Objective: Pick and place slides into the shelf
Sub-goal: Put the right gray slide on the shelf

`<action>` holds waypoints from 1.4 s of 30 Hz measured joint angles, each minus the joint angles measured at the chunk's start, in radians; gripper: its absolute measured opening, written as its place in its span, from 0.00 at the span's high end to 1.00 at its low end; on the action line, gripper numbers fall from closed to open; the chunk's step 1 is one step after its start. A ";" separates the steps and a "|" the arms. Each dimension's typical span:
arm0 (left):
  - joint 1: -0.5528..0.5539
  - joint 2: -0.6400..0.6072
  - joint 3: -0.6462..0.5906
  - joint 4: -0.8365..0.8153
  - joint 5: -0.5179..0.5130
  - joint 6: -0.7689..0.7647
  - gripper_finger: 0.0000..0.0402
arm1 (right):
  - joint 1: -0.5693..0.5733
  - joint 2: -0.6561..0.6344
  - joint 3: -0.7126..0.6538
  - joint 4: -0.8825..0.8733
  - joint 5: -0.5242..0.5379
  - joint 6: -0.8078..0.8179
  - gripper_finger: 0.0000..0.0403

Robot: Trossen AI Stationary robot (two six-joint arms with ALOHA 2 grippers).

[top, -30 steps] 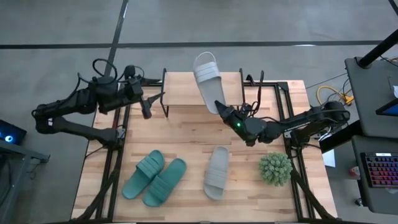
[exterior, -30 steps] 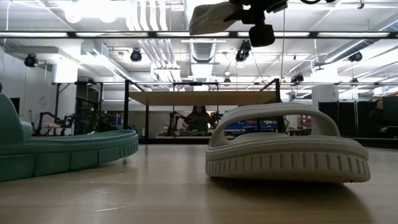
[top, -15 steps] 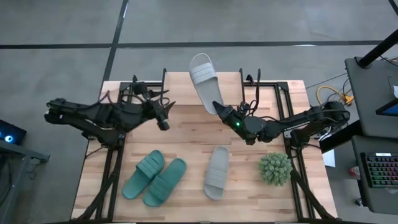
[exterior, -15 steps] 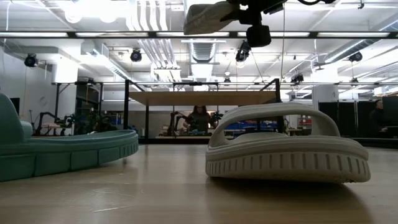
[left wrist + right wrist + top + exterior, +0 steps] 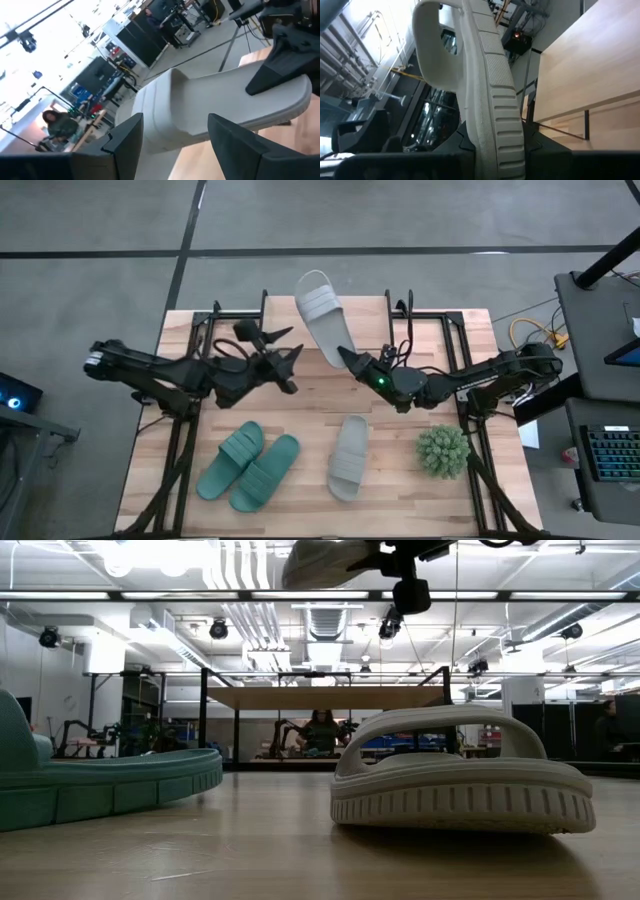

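Pale slide (image 5: 319,315) was held aloft over shelf (image 5: 365,325), long axis running from heel at right gripper (image 5: 347,358) up-left to toe past shelf's far edge. Right fingers clamped on heel. Left gripper (image 5: 285,369) sat just beside, fingers apart, gripping nothing. Other slides lay on worktop (image 5: 400,480).

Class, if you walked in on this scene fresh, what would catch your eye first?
A pale slide held in the air over the shelf by the right gripper, shut on its heel. The open left gripper reaches toward it. On the table lie a teal pair and another pale slide.
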 joint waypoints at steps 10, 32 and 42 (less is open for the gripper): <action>0.004 0.042 0.000 0.064 -0.007 0.077 0.48 | 0.009 0.001 0.000 -0.025 -0.078 -0.022 0.88; 0.048 0.105 0.000 0.061 -0.055 0.252 0.48 | 0.013 0.001 0.000 -0.022 -0.119 -0.141 0.88; 0.065 0.157 0.003 0.205 -0.216 0.409 0.48 | 0.014 0.001 0.001 -0.020 -0.143 -0.143 0.88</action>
